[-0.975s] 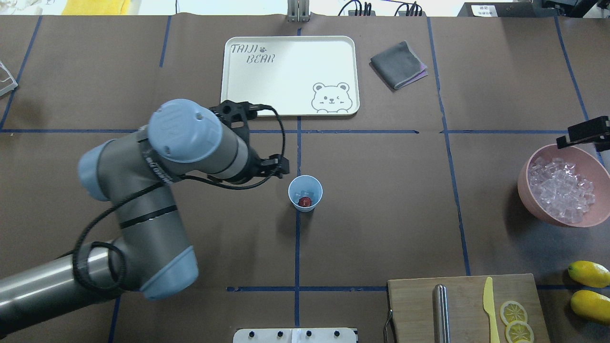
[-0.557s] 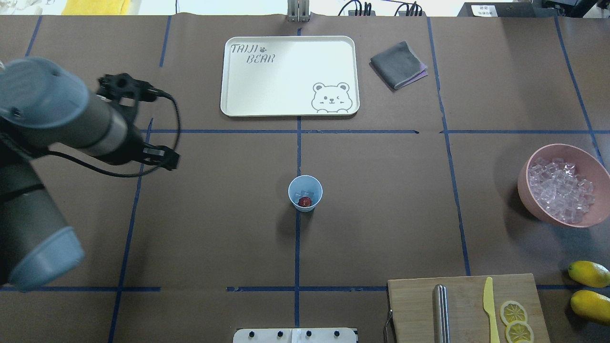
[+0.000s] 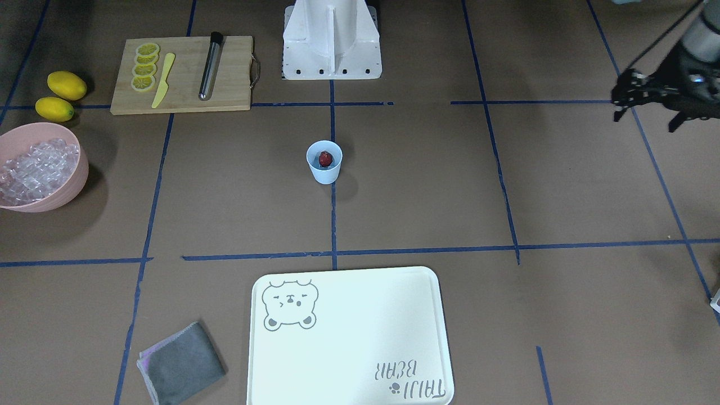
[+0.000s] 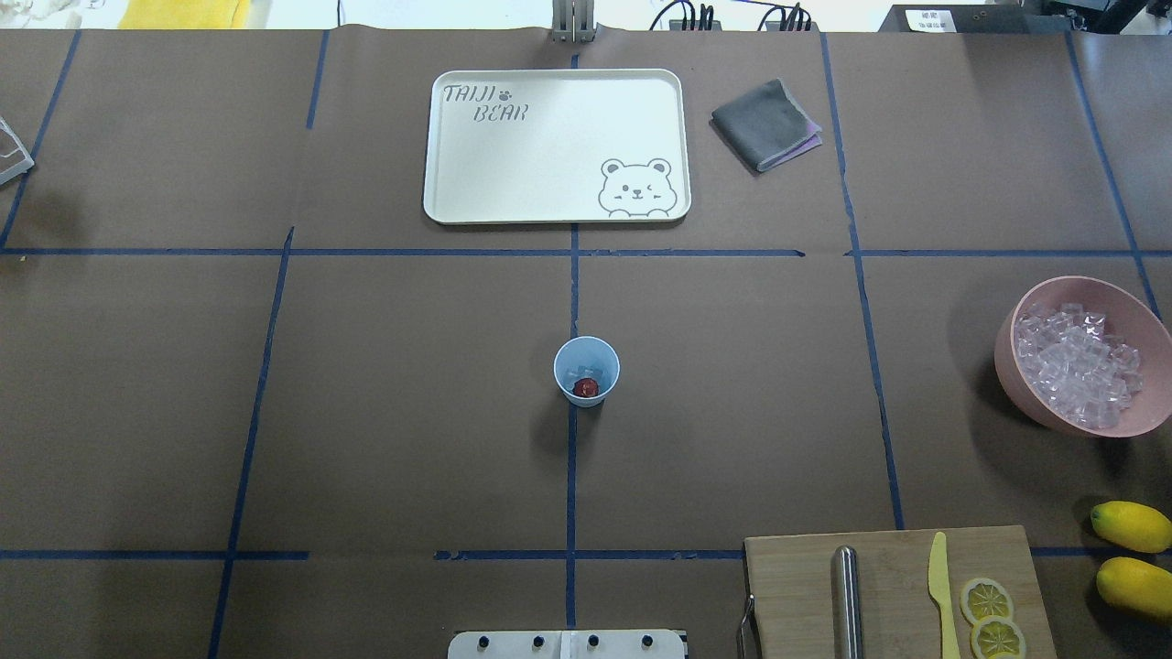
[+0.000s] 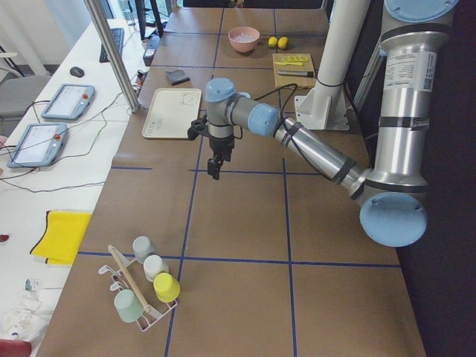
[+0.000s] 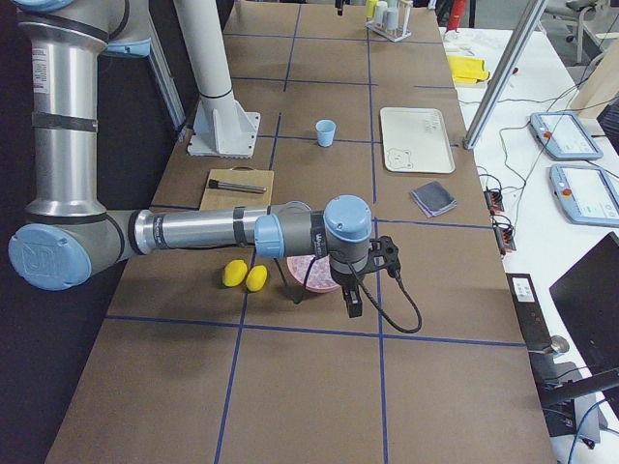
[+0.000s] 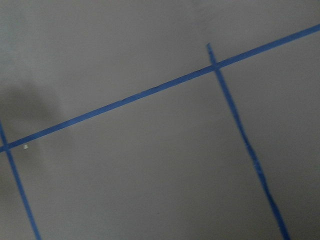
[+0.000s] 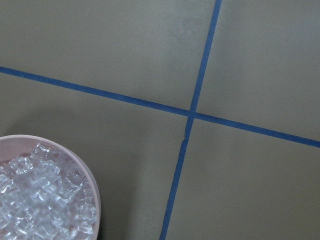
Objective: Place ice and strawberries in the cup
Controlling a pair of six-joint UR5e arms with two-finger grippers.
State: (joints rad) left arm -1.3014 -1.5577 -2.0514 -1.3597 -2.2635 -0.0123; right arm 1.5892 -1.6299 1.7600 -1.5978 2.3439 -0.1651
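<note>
The cup [image 4: 587, 370] is standing in the middle of the table [image 4: 366, 412], well off every edge, holding the strawberry [image 4: 586, 388] and ice [image 4: 574, 374]. The left gripper [image 5: 214, 165] and right gripper [image 6: 350, 304] are hanging near opposite ends, and their jaws are empty, the left's open, though I cannot tell the right jaws' opening; parking wide is likely protecting the cup

You have a brown worktop [image 4: 412, 412] gridded with blue tape lines [image 4: 275, 384], and at the centre of the overhead frame the pale blue cup [image 4: 586, 351] stands right on one of them. At upper middle lies a white bear-printed tray [image 4: 549, 146], with a folded grey cloth [image 4: 765, 124] just right of it. A pink bowl [image 4: 1035, 407] sits at the right edge; two lemons [image 4: 1131, 525] and a wooden cutting board [image 4: 797, 586] lie lower right.
</note>
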